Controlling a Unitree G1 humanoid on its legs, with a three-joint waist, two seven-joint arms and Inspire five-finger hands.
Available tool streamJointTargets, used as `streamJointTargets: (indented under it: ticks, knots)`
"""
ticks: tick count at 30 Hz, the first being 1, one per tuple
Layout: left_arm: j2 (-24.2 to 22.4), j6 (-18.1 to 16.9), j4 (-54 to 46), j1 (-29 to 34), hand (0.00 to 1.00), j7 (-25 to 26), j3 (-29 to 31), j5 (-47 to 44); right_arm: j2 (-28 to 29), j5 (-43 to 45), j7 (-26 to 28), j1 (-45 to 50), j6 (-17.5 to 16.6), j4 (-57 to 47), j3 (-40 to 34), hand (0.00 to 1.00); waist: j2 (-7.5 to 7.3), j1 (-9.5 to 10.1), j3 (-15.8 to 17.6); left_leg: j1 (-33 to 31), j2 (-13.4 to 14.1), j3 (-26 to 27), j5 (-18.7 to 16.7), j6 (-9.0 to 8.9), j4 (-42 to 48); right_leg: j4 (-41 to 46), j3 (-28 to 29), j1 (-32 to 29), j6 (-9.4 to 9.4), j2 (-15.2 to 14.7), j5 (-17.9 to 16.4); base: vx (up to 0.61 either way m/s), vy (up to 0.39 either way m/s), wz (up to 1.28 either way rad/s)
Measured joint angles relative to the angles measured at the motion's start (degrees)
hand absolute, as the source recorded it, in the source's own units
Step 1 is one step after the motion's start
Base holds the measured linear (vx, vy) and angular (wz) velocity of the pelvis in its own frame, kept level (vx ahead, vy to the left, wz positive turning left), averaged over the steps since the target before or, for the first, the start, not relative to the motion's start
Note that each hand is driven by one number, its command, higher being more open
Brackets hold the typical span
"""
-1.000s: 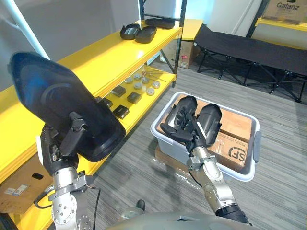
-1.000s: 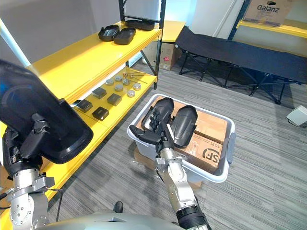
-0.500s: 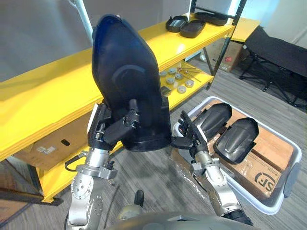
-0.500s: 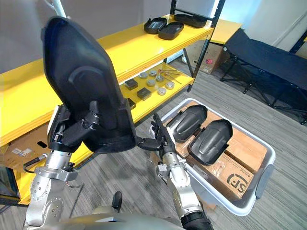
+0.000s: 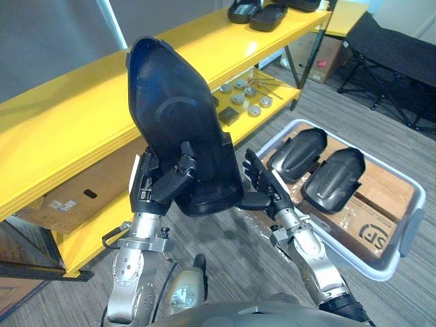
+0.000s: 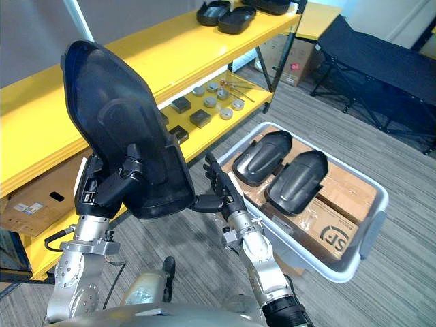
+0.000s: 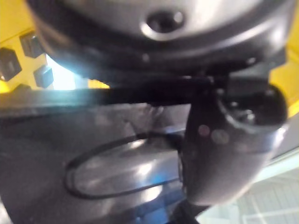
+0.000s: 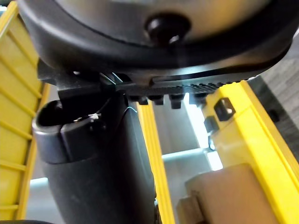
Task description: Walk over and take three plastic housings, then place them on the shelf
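My left hand point(image 5: 161, 192) is shut on a large black plastic housing point(image 5: 178, 122), held upright in front of the yellow shelf point(image 5: 75, 122); its thumb point(image 7: 224, 140) presses on the housing's inner face point(image 7: 93, 158). Beside the housing's lower right edge, my right hand point(image 5: 259, 185) is open with straight fingers, the thumb point(image 8: 93, 163) pointing at that edge. Two more black housings point(image 5: 298, 151) point(image 5: 334, 178) lie side by side in the white bin point(image 5: 403, 238). Other black housings point(image 5: 257, 12) rest at the far end of the shelf top.
The lower shelf point(image 5: 262, 112) carries small metal discs and dark blocks. A cardboard box point(image 5: 68, 197) sits under the shelf at the left. The bin holds cardboard boxes point(image 5: 371, 231) beneath the housings. A black folding cot point(image 5: 402, 58) stands at the back right on grey floor.
The camera has swung toward the shelf. The held housing has turned from tilted to upright, and my right hand has come up beside its lower edge.
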Motion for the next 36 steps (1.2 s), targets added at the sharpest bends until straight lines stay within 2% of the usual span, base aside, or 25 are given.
streamJointTargets:
  ticks: [1,2,3,4,5,6,7,8,9,10,13,15,17,18,19,21,22,24,26,27,30,31,33,34,36]
  knots:
    - [-0.08,0.01,-0.01,0.15,0.0,-0.08,0.32,0.0,0.1,0.43,-0.16,0.01,0.01,0.01,0.05,1.0,0.03,0.22,0.03,-0.69,-0.06,0.45,-1.32,0.07,2.01,0.74,-0.25,0.12,0.07,-0.56,-0.81,-0.05,0.127,0.27]
    - [-0.18,0.09,-0.17,0.49,0.0,-0.7,1.3,0.1,0.67,1.65,-0.48,0.08,0.01,-0.01,-0.04,1.0,-0.78,0.45,0.33,-1.72,-0.01,2.07,-2.99,1.48,6.44,0.89,-1.03,0.84,-0.11,-2.0,-1.95,-0.03,0.216,0.27]
    - [-0.28,0.12,-0.73,1.33,0.0,-1.19,2.47,0.28,1.78,2.24,-0.94,0.45,-0.09,-0.07,-1.03,1.0,-0.45,1.06,0.25,-2.92,0.52,5.11,-6.68,3.54,15.41,0.5,-1.44,2.02,-0.71,-2.53,-2.16,0.02,0.211,0.26]
    - [-0.27,0.12,-1.2,2.11,0.0,-1.42,3.18,0.4,2.44,2.45,-1.09,1.11,-0.15,-0.2,-1.58,1.0,-0.16,1.24,-0.02,-2.48,0.48,6.64,-9.25,4.1,17.64,0.08,-1.79,3.14,-1.19,-2.73,-2.32,0.17,0.317,0.29]
    - [-1.15,0.05,-1.9,2.63,0.0,-1.85,4.69,0.6,2.85,2.56,-1.05,3.24,-0.7,-1.5,-2.82,1.0,1.26,0.85,-0.57,-1.15,0.51,7.35,-15.26,5.62,17.0,6.18,-1.19,2.58,-7.7,-2.92,-2.17,0.2,0.326,0.52]
    - [-1.22,0.07,-1.93,2.64,0.0,-1.7,6.88,0.72,3.63,2.84,-1.15,4.85,-0.88,-1.51,-3.09,1.0,-0.05,0.83,-1.19,-1.15,-1.67,6.9,-16.25,6.5,16.79,15.67,2.46,-3.32,-12.61,-5.87,2.0,0.21,0.33,0.54]
    - [-1.07,0.12,-1.93,2.63,0.0,-1.0,7.69,0.73,3.78,3.06,-0.98,5.54,-0.88,-1.45,-3.02,1.0,-0.55,0.73,-1.4,-0.81,-2.33,6.84,-16.21,6.63,15.73,19.1,4.89,-5.84,-13.62,-6.19,5.13,0.21,0.272,0.47]
    - [-0.66,0.12,-2.11,2.62,0.0,0.77,9.63,0.94,4.26,3.55,-0.34,6.36,-0.9,-1.44,-2.76,1.0,-0.53,0.76,-1.25,0.36,-3.08,6.02,-15.67,7.61,13.19,24.57,8.84,-9.62,-12.5,-5.03,6.7,0.31,0.208,0.36]
    - [-0.53,0.12,-2.1,2.57,0.0,2.83,11.61,1.35,4.65,3.54,0.29,6.41,-0.91,-1.43,-2.76,1.0,-0.94,0.14,-1.34,2.26,-3.62,4.71,-14.55,9.14,10.23,28.54,9.86,-12.01,-11.12,-2.58,4.59,0.34,0.184,0.39]
    - [-0.55,0.15,-2.1,2.57,0.0,3.85,12.34,1.49,4.65,3.53,0.37,6.25,-0.92,-1.44,-2.8,1.0,-0.89,-0.08,-1.32,3.62,-3.84,4.18,-13.72,8.84,8.46,28.98,9.76,-12.69,-10.42,-1.41,3.34,0.35,0.152,0.42]
    - [-0.05,0.15,-2.1,1.96,0.0,8.49,13.31,1.7,4.36,4.79,0.24,4.25,-1.79,-1.58,-3.99,1.0,-0.3,-0.43,-1.24,11.27,-5.81,1.75,-11.09,9.14,-0.65,21.84,8.33,-16.39,-9.32,4.62,0.74,0.34,0.109,0.44]
    - [0.4,0.14,-2.1,0.93,0.0,10.16,12.81,1.72,3.54,4.87,-0.12,1.85,-2.44,-3.1,-5.83,1.0,0.66,-0.95,-1.49,14.52,-6.75,-2.08,-11.01,9.24,-3.63,11.77,13.25,-20.01,-8.18,10.74,1.48,0.42,0.069,0.97]
    - [0.85,0.09,-1.38,-1.0,0.0,9.79,12.04,1.3,2.74,6.35,-2.41,1.53,-3.13,-8.36,-8.82,1.0,0.85,-2.6,-1.35,16.89,-8.84,-7.72,-11.04,9.2,-4.83,4.81,20.67,-23.14,-4.83,13.32,3.73,0.37,-0.033,1.46]
    - [0.94,0.09,-1.13,-1.32,0.0,9.42,12.04,1.16,2.56,6.37,-3.07,1.47,-3.29,-9.66,-9.95,1.0,0.8,-3.16,-1.4,17.69,-9.49,-9.04,-11.2,8.92,-4.88,3.49,21.96,-23.33,-3.95,13.48,4.42,0.41,-0.118,1.57]
    - [1.26,0.08,-1.0,-1.28,0.0,9.23,12.07,1.12,1.82,6.4,-3.78,1.35,-4.25,-11.22,-12.04,1.0,0.49,-3.79,-1.56,19.69,-10.16,-10.64,-12.09,7.43,-4.9,1.66,22.41,-23.24,-4.72,13.32,7.5,0.43,-0.145,1.42]
    - [1.31,-0.55,-0.86,-1.07,0.0,9.1,12.74,0.63,0.32,6.34,-4.73,0.98,-6.3,-11.98,-14.2,1.0,-1.29,-3.77,-2.81,21.58,-11.08,-11.49,-13.76,4.83,-4.09,-3.02,20.15,-22.46,-7.17,13.11,17.14,0.45,-0.189,1.16]
    - [-0.69,-1.11,-0.04,-0.73,0.0,9.2,12.76,0.27,-1.93,6.34,-5.15,-0.54,-6.87,-11.9,-14.85,1.0,1.44,-3.23,-3.86,21.34,-8.86,-11.29,-15.18,4.45,-2.83,-2.42,18.02,-21.96,-7.61,14.01,16.26,0.54,-0.192,0.64]
    - [-1.61,-1.05,1.05,-0.96,0.0,9.15,13.23,-0.57,-4.58,5.95,-5.19,-5.27,-7.64,-11.92,-16.17,1.0,4.03,-3.08,-4.38,19.89,-6.02,-8.7,-14.42,2.36,0.53,-5.2,15.19,-19.17,-9.2,15.83,15.46,0.44,-0.131,0.44]
    - [-1.83,-0.1,3.09,-2.09,0.0,7.29,12.74,-0.27,-5.73,5.87,-5.08,-6.13,-7.81,-11.98,-17.22,1.0,3.54,-3.58,-3.57,15.14,-5.82,-5.07,-11.18,-0.66,13.63,-9.44,14.42,-12.95,-9.48,14.72,15.25,0.35,-0.068,0.6]
    - [-1.31,0.21,3.2,-2.33,0.0,6.23,12.57,0.16,-5.29,5.9,-4.95,-6.23,-8.66,-12.15,-18.24,1.0,2.45,-3.55,-2.69,12.6,-4.76,-0.82,-12.75,0.93,18.47,-12.91,14.43,-8.3,-9.49,13.69,15.22,0.36,-0.034,0.51]
    - [-1.0,-0.01,2.94,-4.48,0.0,4.63,11.74,0.48,-5.13,5.92,-4.63,-7.66,-11.61,-13.17,-21.37,1.0,1.75,-3.57,-2.14,5.86,-0.51,3.26,-14.47,0.91,11.12,-15.27,12.44,-5.4,-9.39,11.29,15.18,0.2,0.056,0.4]
    - [-0.96,-0.02,2.94,-5.24,0.0,4.59,11.0,0.8,-5.02,5.94,-4.79,-7.98,-12.31,-13.19,-22.29,1.0,2.07,-3.56,-2.03,4.81,1.31,3.2,-13.2,-0.26,5.89,-15.09,12.18,-5.23,-8.82,10.77,14.94,0.14,0.156,0.12]
    - [-0.94,-0.12,2.74,-5.88,0.0,3.93,8.92,1.44,-5.26,5.91,-5.19,-7.25,-12.9,-13.78,-23.48,1.0,4.06,-3.99,-1.64,4.94,5.93,3.41,-2.08,-1.98,-2.2,-13.11,11.39,-4.09,-5.02,10.38,12.46,0.11,0.23,0.02]
    - [-0.5,-0.02,3.19,-6.56,0.0,3.14,7.5,1.96,-4.32,5.85,-6.2,-5.97,-13.61,-14.25,-23.86,1.0,3.44,-4.15,-0.56,6.0,4.33,4.36,-2.29,-2.05,-1.18,-11.45,12.03,-3.8,-3.55,8.38,11.27,0.08,0.353,-0.04]
    - [1.42,0.03,2.77,-7.16,0.0,2.02,6.48,1.95,-3.09,5.83,-7.25,-4.68,-13.77,-15.93,-23.87,1.0,1.68,-4.74,-0.46,7.02,1.2,6.26,-2.15,-0.56,-4.38,-11.76,12.6,-4.19,-3.65,5.24,11.16,0.08,0.313,-0.07]
